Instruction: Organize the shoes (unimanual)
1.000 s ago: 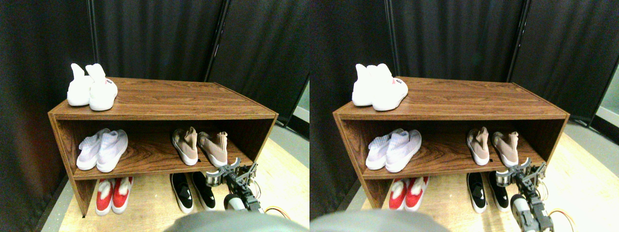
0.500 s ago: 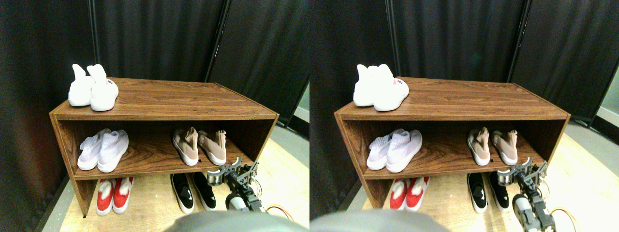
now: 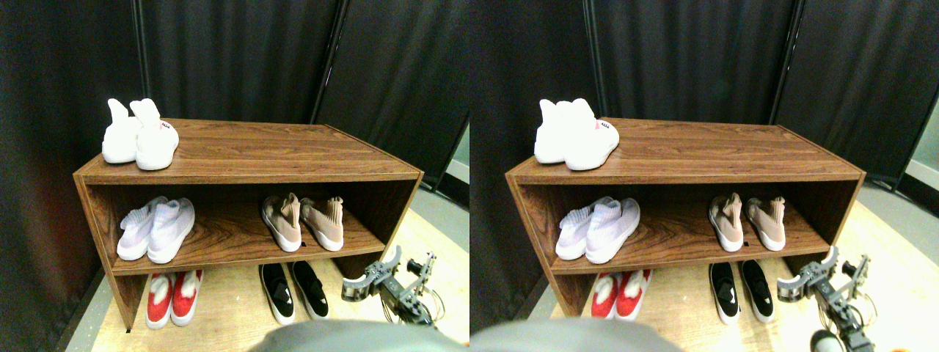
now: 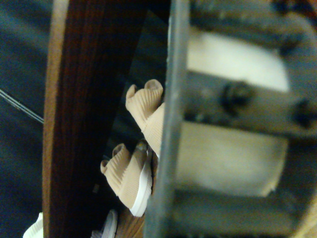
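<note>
Step in hand, as judged from the layout: retire the right gripper clear of the wooden shoe rack and confirm that the beige-tan knit sneakers sit as a pair. To do this well, keep the arm low and to the right of the rack's near right corner, so that neither jaw clips the shelf edge or the black slip-on shoes on the floor below. The jaws stand apart and hold nothing. The sneakers rest on the right half of the middle shelf, side by side, soles down, white soles toward the near edge and ribbed collars toward the far wall. They lie up, left and farther in from the gripper, clearly apart from it, with the shelf's front edge between. In the wrist view both sneakers appear past the rack's dark wood edge, untouched by the jaw frame
</note>
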Robot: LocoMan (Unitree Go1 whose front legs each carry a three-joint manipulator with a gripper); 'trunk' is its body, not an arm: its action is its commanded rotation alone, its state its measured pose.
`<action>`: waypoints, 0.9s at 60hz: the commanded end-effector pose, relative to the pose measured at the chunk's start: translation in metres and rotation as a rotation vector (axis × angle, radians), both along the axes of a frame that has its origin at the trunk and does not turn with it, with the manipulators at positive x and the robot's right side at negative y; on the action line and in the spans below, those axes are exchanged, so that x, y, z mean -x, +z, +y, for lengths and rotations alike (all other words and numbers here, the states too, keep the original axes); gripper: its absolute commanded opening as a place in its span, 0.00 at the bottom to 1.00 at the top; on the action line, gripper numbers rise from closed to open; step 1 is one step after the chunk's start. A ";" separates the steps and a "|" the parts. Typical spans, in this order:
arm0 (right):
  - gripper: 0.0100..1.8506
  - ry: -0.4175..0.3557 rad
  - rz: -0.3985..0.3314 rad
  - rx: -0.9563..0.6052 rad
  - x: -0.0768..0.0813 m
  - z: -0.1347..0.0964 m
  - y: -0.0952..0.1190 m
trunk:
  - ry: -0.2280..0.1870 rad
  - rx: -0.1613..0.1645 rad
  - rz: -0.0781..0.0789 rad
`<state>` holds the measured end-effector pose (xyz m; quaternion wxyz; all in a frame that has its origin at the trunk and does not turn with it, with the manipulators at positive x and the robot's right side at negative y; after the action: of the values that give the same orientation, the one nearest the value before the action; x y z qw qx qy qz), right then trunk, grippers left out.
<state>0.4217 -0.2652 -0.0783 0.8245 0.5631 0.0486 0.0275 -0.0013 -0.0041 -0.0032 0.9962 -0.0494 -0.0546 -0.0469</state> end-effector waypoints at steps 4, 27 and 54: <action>0.45 -0.030 -0.114 0.083 0.026 -0.005 0.026 | -0.003 0.015 -0.001; 0.03 -0.140 -0.274 0.212 0.010 -0.053 0.058 | -0.007 0.012 0.001; 0.03 -0.306 -0.144 0.109 -0.058 -0.058 0.043 | 0.001 0.019 0.002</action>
<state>0.4685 -0.3247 -0.0383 0.8512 0.5139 -0.0804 -0.0697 -0.0012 -0.0046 -0.0033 0.9962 -0.0491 -0.0542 -0.0483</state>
